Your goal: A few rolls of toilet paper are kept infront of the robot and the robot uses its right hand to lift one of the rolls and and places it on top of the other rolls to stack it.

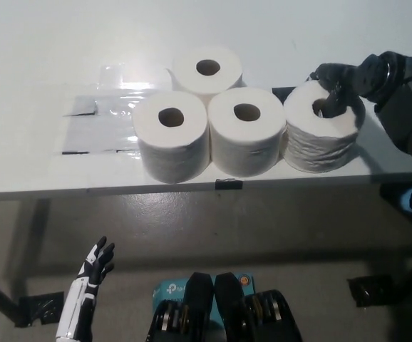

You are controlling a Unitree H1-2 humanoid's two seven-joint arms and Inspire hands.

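Four toilet paper rolls stand on end on the counter [35,171]. The rightmost roll [321,135], at the right of the frame, touches the middle roll [246,139]. The black right robot hand [340,84] pinches its far rim, fingers dipping into the core hole. The roll looks light and soft, so the stiffer core wall seems the surest hold. The white left robot hand [96,262] rests spread at lower left.

four rolls on the table [21,107]: back roll [207,68] behind left roll [172,134] and middle roll [247,130]; right roll [323,127] beside the middle roll.
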